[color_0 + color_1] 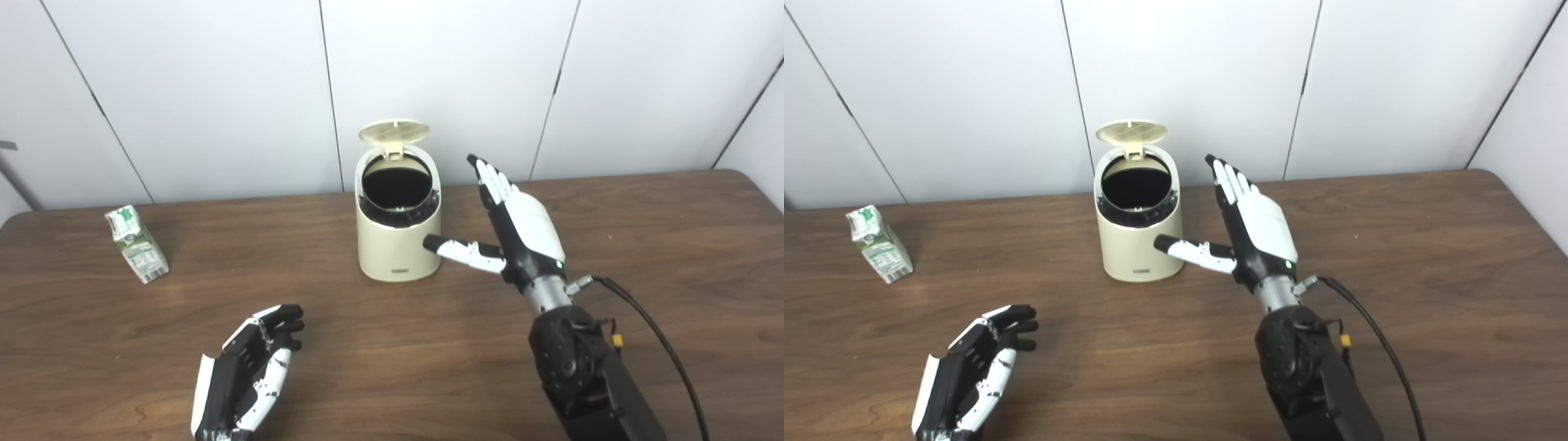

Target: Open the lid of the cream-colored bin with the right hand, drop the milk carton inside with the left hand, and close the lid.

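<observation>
The cream-colored bin [398, 245] stands mid-table near the wall, its round lid [394, 131] tipped up behind a dark opening. My right hand [517, 226] is open just right of the bin, fingers stretched upward and the thumb reaching to the bin's side wall; whether it touches I cannot tell. A green-and-white milk carton [136, 243] stands alone at the far left of the table. My left hand [248, 370] hovers low near the front edge, open with fingers loosely curled and nothing in it, well away from the carton.
The brown wooden table [674, 294] runs to a white panelled wall behind. A black cable [661, 343] trails from my right wrist down along the forearm.
</observation>
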Available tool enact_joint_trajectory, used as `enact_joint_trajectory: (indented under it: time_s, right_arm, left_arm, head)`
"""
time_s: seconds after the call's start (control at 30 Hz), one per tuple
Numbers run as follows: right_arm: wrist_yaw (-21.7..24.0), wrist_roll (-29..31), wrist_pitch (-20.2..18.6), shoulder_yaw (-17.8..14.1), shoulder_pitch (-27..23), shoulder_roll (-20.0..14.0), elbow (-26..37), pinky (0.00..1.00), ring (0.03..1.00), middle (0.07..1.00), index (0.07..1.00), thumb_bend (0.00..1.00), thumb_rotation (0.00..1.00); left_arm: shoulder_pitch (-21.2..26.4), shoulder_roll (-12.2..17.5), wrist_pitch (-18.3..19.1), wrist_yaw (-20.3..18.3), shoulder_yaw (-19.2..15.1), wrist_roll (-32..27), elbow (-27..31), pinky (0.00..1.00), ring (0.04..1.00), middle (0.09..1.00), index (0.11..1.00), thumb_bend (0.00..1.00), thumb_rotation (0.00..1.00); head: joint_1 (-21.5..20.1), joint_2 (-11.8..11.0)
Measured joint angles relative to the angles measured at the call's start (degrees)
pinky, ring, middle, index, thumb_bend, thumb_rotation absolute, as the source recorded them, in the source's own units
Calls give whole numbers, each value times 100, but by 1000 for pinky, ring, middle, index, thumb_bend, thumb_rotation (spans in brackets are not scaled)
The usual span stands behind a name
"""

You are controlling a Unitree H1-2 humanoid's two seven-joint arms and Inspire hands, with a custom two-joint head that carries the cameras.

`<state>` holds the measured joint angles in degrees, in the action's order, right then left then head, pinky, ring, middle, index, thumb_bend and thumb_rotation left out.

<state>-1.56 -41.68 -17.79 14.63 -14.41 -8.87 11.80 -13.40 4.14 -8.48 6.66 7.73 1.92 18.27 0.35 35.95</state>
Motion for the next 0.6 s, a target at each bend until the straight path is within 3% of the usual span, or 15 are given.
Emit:
enact_joint_trajectory:
  time_s: [0.1, 0.17, 0.23, 0.3, 0.4, 0.43, 0.53, 0.6]
  right_arm:
    - [15, 319, 62, -197, 562, -10, 304, 1000, 1000, 1000, 1000, 837, 820]
    - [2, 690, 275, -357, 950, -14, 462, 954, 1000, 1000, 1000, 667, 820]
    - [-57, 912, 441, -473, 1306, -5, 582, 828, 927, 942, 923, 469, 781]
    - [-236, 1074, 689, -589, 1582, 57, 704, 686, 806, 831, 817, 296, 649]
    - [-297, 1277, 816, -673, 1860, 187, 1052, 567, 689, 734, 746, 230, 589]
    - [-288, 1340, 863, -676, 1931, 214, 1123, 550, 674, 723, 737, 217, 521]
    - [-257, 1451, 907, -726, 2143, 239, 1283, 569, 691, 733, 738, 205, 307]
    - [-258, 1497, 908, -801, 2276, 251, 1299, 577, 699, 737, 737, 202, 277]
  left_arm:
    - [3, 1, -18, 1, -4, 1, -10, 620, 706, 735, 726, 225, 440]
    - [2, 2, -66, -1, -12, 1, -18, 621, 708, 737, 727, 223, 444]
    - [1, 3, -100, -5, -19, -2, -21, 622, 709, 738, 729, 226, 444]
    - [1, 4, -106, -11, -35, -16, -21, 623, 710, 739, 730, 232, 441]
    - [0, 8, -106, -16, -57, -28, -21, 625, 712, 742, 732, 226, 442]
    - [2, 10, -114, -18, -60, -19, -22, 624, 711, 741, 731, 223, 445]
    - [9, 18, -185, -32, -72, -5, -45, 627, 713, 741, 730, 217, 449]
    - [10, 21, -201, -37, -89, 14, -97, 628, 715, 742, 730, 218, 451]
  head:
    - [9, 9]
    - [-17, 17]
    - [-9, 9]
    - [9, 9]
    - [0, 9]
    - [0, 9]
    - [0, -35]
    - [0, -35]
